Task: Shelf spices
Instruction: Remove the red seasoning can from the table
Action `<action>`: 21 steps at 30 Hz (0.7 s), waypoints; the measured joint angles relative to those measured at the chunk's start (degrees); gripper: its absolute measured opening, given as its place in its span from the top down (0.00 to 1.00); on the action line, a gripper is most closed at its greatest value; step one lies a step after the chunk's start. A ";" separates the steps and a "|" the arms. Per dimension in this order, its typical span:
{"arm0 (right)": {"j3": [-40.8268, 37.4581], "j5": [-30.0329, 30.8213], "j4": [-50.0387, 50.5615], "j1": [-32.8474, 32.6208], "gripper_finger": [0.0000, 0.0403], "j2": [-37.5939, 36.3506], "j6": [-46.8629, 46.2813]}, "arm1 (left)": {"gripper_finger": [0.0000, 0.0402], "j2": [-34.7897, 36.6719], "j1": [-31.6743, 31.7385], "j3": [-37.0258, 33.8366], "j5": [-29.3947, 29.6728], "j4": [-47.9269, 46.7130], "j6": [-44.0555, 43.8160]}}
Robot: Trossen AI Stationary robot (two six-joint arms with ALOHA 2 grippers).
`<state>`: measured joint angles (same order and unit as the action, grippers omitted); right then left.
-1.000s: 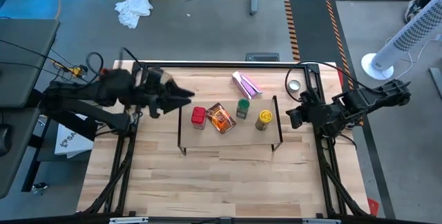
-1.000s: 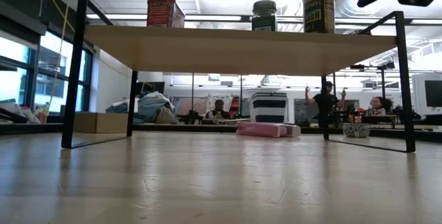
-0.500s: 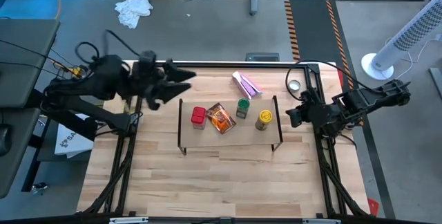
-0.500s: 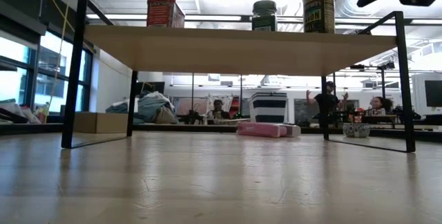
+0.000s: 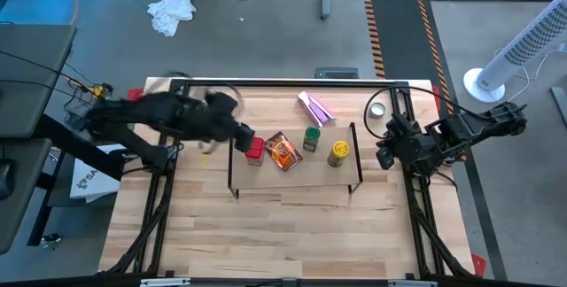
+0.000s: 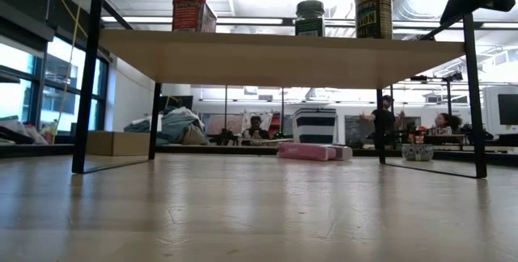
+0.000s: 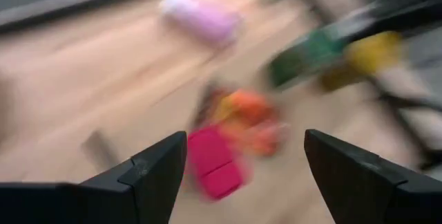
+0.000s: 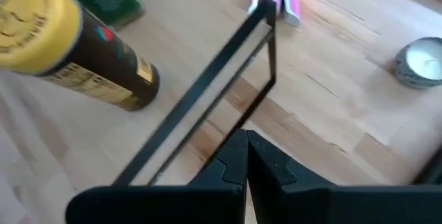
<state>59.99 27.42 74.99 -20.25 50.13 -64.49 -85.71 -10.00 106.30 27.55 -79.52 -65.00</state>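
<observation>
On the shelf [image 5: 292,188] stood all four spices: the red box [image 5: 255,149], the orange packet [image 5: 284,152], the green jar [image 5: 312,138] and the yellow jar [image 5: 338,152]. The left gripper [image 5: 245,134] hung at the shelf's left end, just beside the red box and perhaps over it, though blur hid any contact; its fingers [image 7: 155,175] stood wide with nothing between them. The right gripper [image 5: 384,156] waited off the right end, jaws pressed together.
</observation>
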 joint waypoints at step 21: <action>-0.02 2.86 1.54 0.00 1.00 -0.02 0.68 | 0.28 -16.20 0.23 2.97 -3.38 -9.62 -15.37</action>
<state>59.96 30.28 76.53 -20.25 50.11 -63.81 -101.91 -9.77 109.27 24.17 -89.14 -80.37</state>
